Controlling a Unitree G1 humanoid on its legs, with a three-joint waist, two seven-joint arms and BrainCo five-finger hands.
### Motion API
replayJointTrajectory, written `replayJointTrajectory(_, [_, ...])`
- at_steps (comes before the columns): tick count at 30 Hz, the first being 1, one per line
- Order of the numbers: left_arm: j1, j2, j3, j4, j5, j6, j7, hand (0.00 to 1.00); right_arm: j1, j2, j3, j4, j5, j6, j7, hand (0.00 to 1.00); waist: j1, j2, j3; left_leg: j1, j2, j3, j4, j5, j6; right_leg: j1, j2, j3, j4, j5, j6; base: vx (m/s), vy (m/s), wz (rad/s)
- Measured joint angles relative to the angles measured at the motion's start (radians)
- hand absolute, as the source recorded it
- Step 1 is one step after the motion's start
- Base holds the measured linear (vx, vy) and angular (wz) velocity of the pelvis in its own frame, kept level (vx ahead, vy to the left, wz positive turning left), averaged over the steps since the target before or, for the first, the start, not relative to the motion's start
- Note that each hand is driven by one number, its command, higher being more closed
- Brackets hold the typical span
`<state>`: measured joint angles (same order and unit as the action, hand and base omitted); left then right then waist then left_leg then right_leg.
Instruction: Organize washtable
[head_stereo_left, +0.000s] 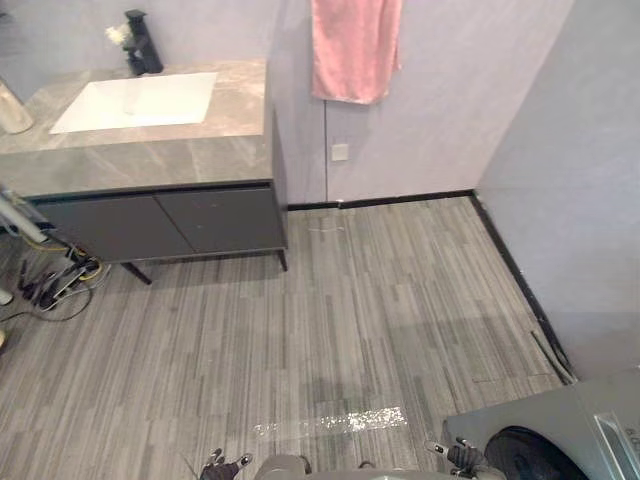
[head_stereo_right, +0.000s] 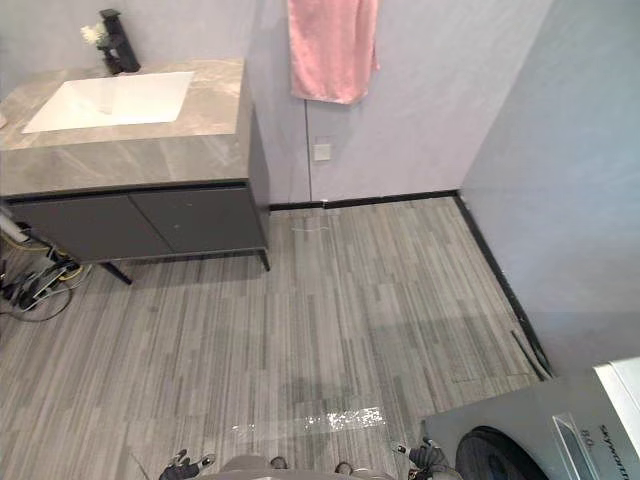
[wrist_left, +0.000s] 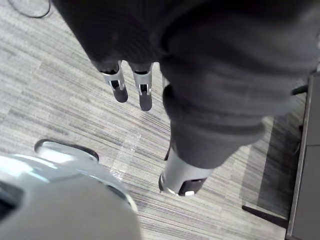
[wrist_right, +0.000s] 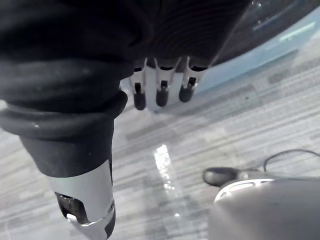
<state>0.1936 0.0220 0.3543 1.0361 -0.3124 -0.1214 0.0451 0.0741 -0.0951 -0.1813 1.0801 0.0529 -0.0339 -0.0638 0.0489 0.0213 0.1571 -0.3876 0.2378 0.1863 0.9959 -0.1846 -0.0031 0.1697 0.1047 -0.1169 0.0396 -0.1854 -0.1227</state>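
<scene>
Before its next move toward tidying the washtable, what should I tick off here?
1. Left hand free: ok, fingers straight, holding nothing.
2. Right hand free: ok, fingers straight, holding nothing.
3. Grey marble washtable within reach: not ok, it stands far across the room.
4. Striped grey plank floor toward it: ok, nothing lies on the way.
5. What needs tidying beside the black faucet: cannot tell, too small.
</scene>
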Motion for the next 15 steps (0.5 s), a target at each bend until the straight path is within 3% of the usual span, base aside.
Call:
replayJointTrajectory(1, [0.002,-0.002,-0.001,-0.006,0.0,0.001,0.0,0.0,-0.002,-0.001,0.001,-0.001,0.002,0.0,0.0,0.0,0.001,-0.001,0.001,-0.013,-0.009,-0.007,-0.004,-0.004,-0.006,-0.002,0.0,0.006,0.001,-0.002,-0.001,0.26,0.025,-0.42])
replayJointTrajectory(2, [0.002,-0.006,-0.012,-0.015,-0.001,0.0,0.0,0.0,-0.015,-0.001,0.009,-0.002,0.008,0.0,-0.001,0.0,0.006,-0.001,0.0,-0.059,-0.067,-0.054,-0.081,-0.013,-0.02,-0.012,-0.009,0.033,0.002,-0.008,0.001,0.2,0.04,-0.54])
replayJointTrajectory(3, [-0.003,-0.01,-0.02,-0.016,-0.008,-0.002,0.0,0.0,-0.036,-0.002,0.026,0.002,0.014,-0.001,0.0,0.0,0.027,-0.007,0.0,-0.082,-0.121,-0.103,-0.227,-0.009,-0.026,-0.023,-0.024,0.069,0.003,-0.017,0.007,0.34,0.083,-0.7])
replayJointTrajectory(4, [-0.001,-0.01,-0.026,-0.016,-0.01,-0.003,0.0,0.0,-0.05,-0.002,0.035,0.005,0.016,-0.001,0.0,0.0,0.038,-0.004,0.002,-0.092,-0.141,-0.119,-0.303,-0.005,-0.03,-0.029,-0.031,0.082,0.001,-0.02,0.01,0.27,0.08,-0.86])
replayJointTrajectory(5, [0.002,-0.011,-0.035,-0.014,-0.016,-0.003,0.0,0.0,-0.07,0.005,0.038,0.005,0.017,-0.001,0.0,0.0,0.051,0.002,0.006,-0.112,-0.169,-0.142,-0.449,0.02,-0.058,-0.031,-0.04,0.113,-0.009,-0.03,0.019,0.49,0.139,-0.72])
replayJointTrajectory(6, [0.002,-0.016,-0.035,-0.014,-0.028,-0.003,0.0,0.0,-0.082,0.015,0.038,0.005,0.016,-0.001,0.002,0.0,0.058,0.009,0.009,-0.13,-0.19,-0.164,-0.554,0.046,-0.062,-0.026,-0.046,0.13,-0.003,-0.058,0.033,0.45,0.127,-0.62])
replayJointTrajectory(7, [0.002,-0.019,-0.033,-0.014,-0.031,-0.004,0.001,0.0,-0.082,0.02,0.038,0.005,0.016,-0.001,0.003,0.0,0.066,0.01,0.01,-0.136,-0.194,-0.166,-0.579,0.053,-0.057,-0.02,-0.051,0.14,0.007,-0.081,0.038,0.61,0.177,-0.57])
replayJointTrajectory(8, [0.006,-0.02,-0.031,-0.015,-0.034,-0.007,0.0,0.0,-0.074,0.032,0.035,0.008,0.016,0.0,0.004,0.0,0.081,0.001,0.007,-0.139,-0.205,-0.179,-0.552,0.072,-0.042,-0.018,-0.064,0.16,0.06,-0.147,0.055,0.59,0.173,-0.59])
replayJointTrajectory(9, [0.024,-0.009,-0.03,-0.012,-0.043,-0.011,0.0,0.0,-0.058,0.05,0.028,0.017,0.015,-0.001,0.007,0.0,0.092,-0.027,-0.009,-0.132,-0.225,-0.154,-0.474,0.077,-0.024,-0.021,-0.09,0.164,0.167,-0.221,0.096,0.63,0.145,-0.58])
replayJointTrajectory(10, [0.021,-0.005,-0.029,-0.007,-0.043,-0.011,0.002,0.0,-0.056,0.059,0.023,0.016,0.015,-0.001,0.01,0.0,0.093,-0.045,-0.012,-0.128,-0.23,-0.139,-0.442,0.039,0.003,-0.039,-0.104,0.152,0.246,-0.241,0.118,0.7,0.115,-0.51])
replayJointTrajectory(11, [0.018,0.011,-0.034,-0.015,-0.042,-0.014,0.001,0.0,-0.055,0.072,0.015,0.01,0.014,-0.002,0.016,0.0,0.094,-0.073,-0.019,-0.102,-0.235,-0.114,-0.415,-0.013,0.022,-0.126,-0.131,0.126,0.482,-0.233,0.155,0.73,0.09,-0.38])
replayJointTrajectory(12, [0.015,0.025,-0.04,-0.019,-0.04,-0.014,0.0,0.0,-0.053,0.081,0.011,0.0,0.008,-0.003,0.022,0.0,0.081,-0.092,-0.015,-0.05,-0.243,-0.1,-0.403,-0.057,0.047,-0.213,-0.162,0.095,0.719,-0.153,0.264,0.74,0.112,-0.27])
replayJointTrajectory(13, [0.012,0.029,-0.042,-0.017,-0.035,-0.013,0.0,0.0,-0.052,0.082,0.008,0.001,0.004,-0.004,0.024,0.0,0.07,-0.092,-0.014,-0.017,-0.245,-0.101,-0.399,-0.081,0.056,-0.246,-0.177,0.078,0.833,-0.118,0.307,0.85,0.123,-0.19])
replayJointTrajectory(14, [-0.003,0.028,-0.047,-0.017,-0.028,-0.012,0.0,0.0,-0.049,0.076,-0.005,-0.007,0.0,-0.007,0.027,0.0,0.061,-0.084,-0.002,0.076,-0.244,-0.101,-0.41,-0.123,0.069,-0.294,-0.2,0.043,0.999,-0.115,0.302,0.69,0.095,-0.16])
replayJointTrajectory(15, [-0.007,0.024,-0.047,-0.019,-0.028,-0.012,0.0,0.0,-0.049,0.07,-0.006,-0.01,-0.005,-0.009,0.028,0.0,0.06,-0.075,0.005,0.132,-0.24,-0.101,-0.429,-0.138,0.072,-0.309,-0.215,0.014,1.043,-0.121,0.27,0.8,0.095,-0.41])
